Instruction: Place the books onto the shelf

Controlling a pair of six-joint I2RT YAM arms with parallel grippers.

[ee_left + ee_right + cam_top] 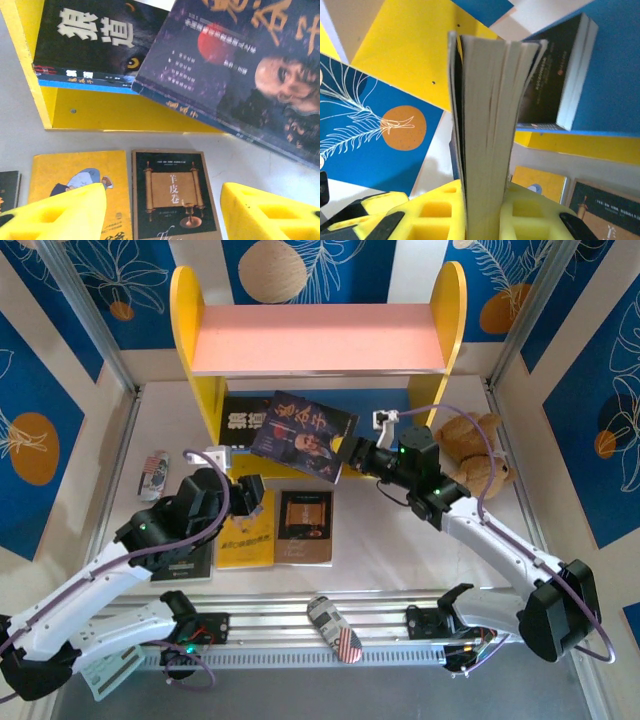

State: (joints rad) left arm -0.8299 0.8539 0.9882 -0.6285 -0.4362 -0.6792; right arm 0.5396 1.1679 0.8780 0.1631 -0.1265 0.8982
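Note:
The shelf point(455, 320) stands at the back with yellow sides, a pink top board and a blue lower board. A black book with white characters point(240, 418) point(95, 37) lies on the lower board at the left. My right gripper point(352, 455) point(487, 210) is shut on the dark blue portrait book point(305, 435) point(240, 70) point(487, 125), tilted in front of the lower board. My left gripper point(248, 496) point(165, 215) hangs open above the table, over the yellow book point(248, 532) point(75, 170) and the brown-black book with an orange panel point(305, 527) point(172, 192). A black book point(7, 185) lies at the far left.
A brown teddy bear point(478, 455) sits right of the shelf behind the right arm. One small can point(152, 475) lies at the left of the table, another point(335, 628) on the front rail. Metal frame posts flank the table.

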